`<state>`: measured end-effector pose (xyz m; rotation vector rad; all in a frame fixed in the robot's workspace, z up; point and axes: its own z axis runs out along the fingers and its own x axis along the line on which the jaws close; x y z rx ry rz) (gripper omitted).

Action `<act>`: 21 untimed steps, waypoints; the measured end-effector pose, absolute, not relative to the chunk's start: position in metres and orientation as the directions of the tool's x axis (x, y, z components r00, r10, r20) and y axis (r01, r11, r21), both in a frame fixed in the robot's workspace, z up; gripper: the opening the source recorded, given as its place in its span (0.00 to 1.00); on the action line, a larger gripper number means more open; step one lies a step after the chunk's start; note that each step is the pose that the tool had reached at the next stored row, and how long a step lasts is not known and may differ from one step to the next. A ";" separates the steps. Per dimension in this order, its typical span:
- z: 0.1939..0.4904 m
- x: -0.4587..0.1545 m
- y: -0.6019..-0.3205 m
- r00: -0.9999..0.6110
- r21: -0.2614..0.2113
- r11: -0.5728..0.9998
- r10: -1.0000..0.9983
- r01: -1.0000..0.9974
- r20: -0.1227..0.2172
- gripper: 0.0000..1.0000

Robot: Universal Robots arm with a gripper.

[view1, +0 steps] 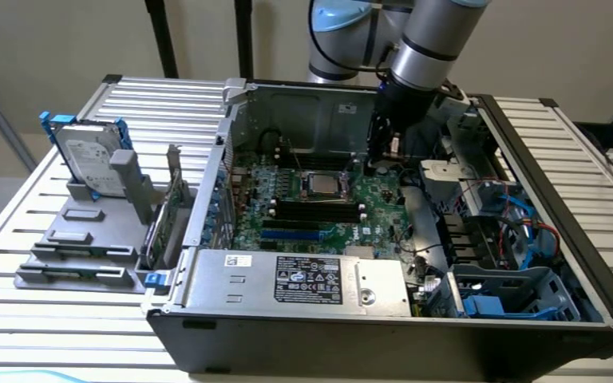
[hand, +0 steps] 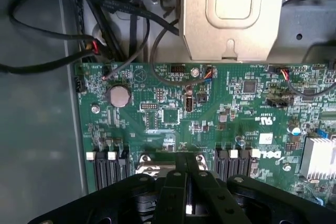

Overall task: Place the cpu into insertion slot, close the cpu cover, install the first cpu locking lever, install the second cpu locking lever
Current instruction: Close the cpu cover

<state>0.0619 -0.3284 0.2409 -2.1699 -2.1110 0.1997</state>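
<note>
Inside the open computer case point(view1: 392, 345), toward its far side, the gripper point(view1: 379, 162) hangs over the green motherboard point(view1: 373, 203), fingers point(hand: 177, 190) pinched almost together, nothing visibly held. Toward the exterior view's left of it, the cpu point(view1: 324, 184) lies in the insertion slot point(view1: 306, 192), mid-board.

A slatted metal counter point(view1: 29, 271) is largely taken up by an open black computer case point(view1: 285, 347). Inside, a green motherboard point(hand: 226, 98) is seen, with a coin battery point(hand: 118, 96) on it and black cables point(hand: 42, 30) beside it. A labelled power supply point(view1: 296, 279) lies along the case's near wall. Toward the counter's edge on the exterior view's left, a hard drive point(view1: 81, 155) is stood upright in a grey holder point(view1: 77, 239).
</note>
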 end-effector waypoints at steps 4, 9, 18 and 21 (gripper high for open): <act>0.241 0.055 -0.328 0.026 -0.188 -0.029 0.999 0.982 -0.022 0.11; 0.241 0.044 -0.329 0.025 -0.208 -0.029 0.999 0.978 -0.022 0.11; 0.241 0.024 -0.329 0.024 -0.251 -0.029 0.999 0.967 -0.024 0.11; 0.241 0.020 -0.329 0.023 -0.278 -0.029 0.999 0.960 -0.024 0.11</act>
